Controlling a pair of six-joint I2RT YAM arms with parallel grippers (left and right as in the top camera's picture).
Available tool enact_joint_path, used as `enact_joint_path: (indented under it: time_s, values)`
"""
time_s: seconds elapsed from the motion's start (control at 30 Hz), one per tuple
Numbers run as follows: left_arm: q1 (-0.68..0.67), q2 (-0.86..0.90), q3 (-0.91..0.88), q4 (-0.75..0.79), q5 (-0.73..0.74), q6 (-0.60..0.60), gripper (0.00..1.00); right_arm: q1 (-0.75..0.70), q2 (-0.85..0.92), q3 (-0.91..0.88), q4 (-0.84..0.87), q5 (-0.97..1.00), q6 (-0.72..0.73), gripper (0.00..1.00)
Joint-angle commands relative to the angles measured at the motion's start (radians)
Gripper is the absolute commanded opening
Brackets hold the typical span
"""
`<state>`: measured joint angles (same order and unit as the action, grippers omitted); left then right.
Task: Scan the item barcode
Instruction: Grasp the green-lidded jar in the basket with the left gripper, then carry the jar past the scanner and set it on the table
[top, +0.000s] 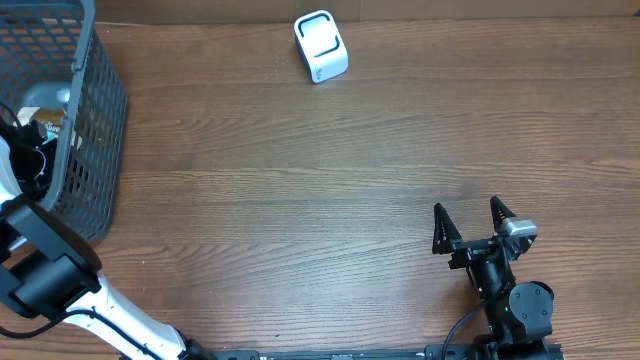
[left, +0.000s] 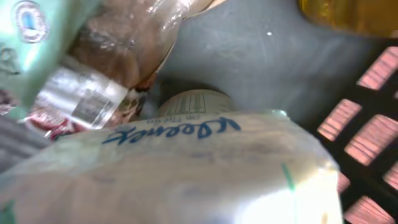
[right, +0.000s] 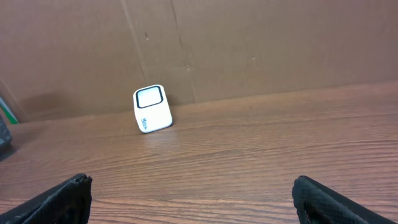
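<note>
Left gripper (top: 30, 150) sat in basket (top: 100, 110), Kleenex pack (left: 186, 168) lying crosswise directly under it; grip unreadable. Right gripper (top: 466, 206) was well apart, open, empty.

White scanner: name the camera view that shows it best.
Right wrist view: the white scanner stands unobstructed, its dark-framed window facing the camera. Overhead shows it smaller and from above. The left wrist view does not show it at all.

Brown table (top: 300, 180): wood grain, matt, smooth; dark grey mesh basket (top: 95, 110): rigid plastic; small white box scanner (top: 321, 46): glossy plastic; pale tissue pack (left: 186, 168): soft shiny film, wrinkled.
</note>
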<state>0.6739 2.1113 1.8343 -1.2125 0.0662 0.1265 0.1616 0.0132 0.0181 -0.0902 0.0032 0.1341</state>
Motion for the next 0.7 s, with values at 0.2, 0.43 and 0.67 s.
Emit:
enact_joint_path:
  time_s: [0.2,0.43,0.67]
  values:
    - [-0.005,-0.004,0.537,-0.209,0.012,-0.127,0.24,-0.002,-0.002,-0.01,0.006,-0.006,0.0,1.0]
    - [-0.035,-0.004,0.895,-0.334,0.121,-0.189,0.07,-0.002,-0.002,-0.01,0.006,-0.006,0.0,1.0]
    - [-0.123,-0.004,1.071,-0.421,0.143,-0.217,0.05,-0.002,-0.002,-0.01,0.006,-0.006,0.0,1.0]
